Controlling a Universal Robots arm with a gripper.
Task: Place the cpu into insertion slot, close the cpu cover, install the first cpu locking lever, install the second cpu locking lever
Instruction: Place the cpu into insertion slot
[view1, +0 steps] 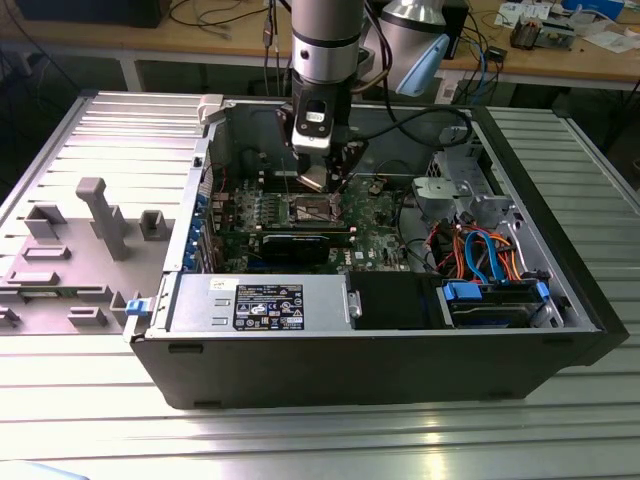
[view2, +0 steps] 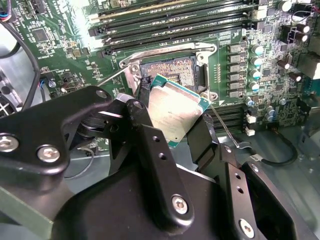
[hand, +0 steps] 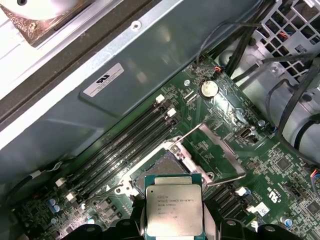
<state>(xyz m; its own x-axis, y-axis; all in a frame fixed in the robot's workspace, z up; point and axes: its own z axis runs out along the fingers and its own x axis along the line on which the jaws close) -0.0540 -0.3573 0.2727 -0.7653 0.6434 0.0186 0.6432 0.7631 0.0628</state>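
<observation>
- In the exterior view, the arm is reaching down from above into the open computer case. The case is lying on its side on the table, so the green board is facing up towards the tool.
- Here the tool is hanging just above the insertion slot, near the middle of the board. I judge this position is chosen because the chip has to go down flat.
- In the second wrist view, the tool is gripping the cpu. The black fingers are pressing on two opposite edges and leaving the silver top free.
- The cpu is floating over one edge of the insertion slot and is not touching it. The brownish contact field is lying uncovered, so the placing is not yet done.
- In the first wrist view, the cpu is sitting between the fingers. Its sides are looking turned against the rim of the insertion slot, so I judge it is not yet lined up.
- The cpu cover is lying swung open beside the slot, leaving the way free for the chip.
- The long black memory slots are running along the opposite side of the socket.
</observation>
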